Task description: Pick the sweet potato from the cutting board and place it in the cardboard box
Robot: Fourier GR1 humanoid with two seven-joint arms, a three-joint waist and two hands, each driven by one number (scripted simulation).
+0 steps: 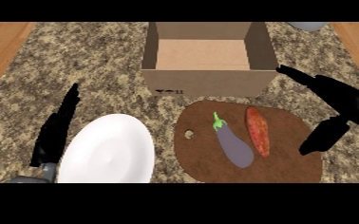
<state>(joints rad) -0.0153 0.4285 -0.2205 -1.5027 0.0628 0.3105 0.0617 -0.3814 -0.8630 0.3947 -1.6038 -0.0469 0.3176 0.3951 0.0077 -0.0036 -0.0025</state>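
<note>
Your view looks steeply down on a speckled stone table (91, 57); wooden strips close it at the upper left and upper right corners, and its near part is cut off at the lower edge.

The cardboard box (207, 83) stands open at the far middle of the table. You see straight into it, down to a bare brown floor; its front wall carries a small dark print that is too small to read.

Just in front of the box lies the brown cutting board (288, 128), rounded, with a small hole near its left edge. Its lower edge runs out of view.

Left of the board, near but apart from it, lies a white plate (108, 154), its bottom rim cut off as well.

Your right hand (333, 99) shows as a black shape over the board's right edge, fingers straight and spread, one pointing toward the box's right front corner, the thumb hanging down beside the board. It holds nothing. Your left hand (56, 128) rests at the left, next to the plate, fingers straight and pointing up the view, closed on nothing.

On the board, a purple eggplant (235, 144) with a green stem lies left of the sweet potato (257, 131). The sweet potato is long, narrow and orange-red, lengthwise toward the box, just beside the eggplant and untouched by either hand.

At the top right corner a pale grey rounded object (307, 25) is mostly cut off; you cannot tell what it is.
</note>
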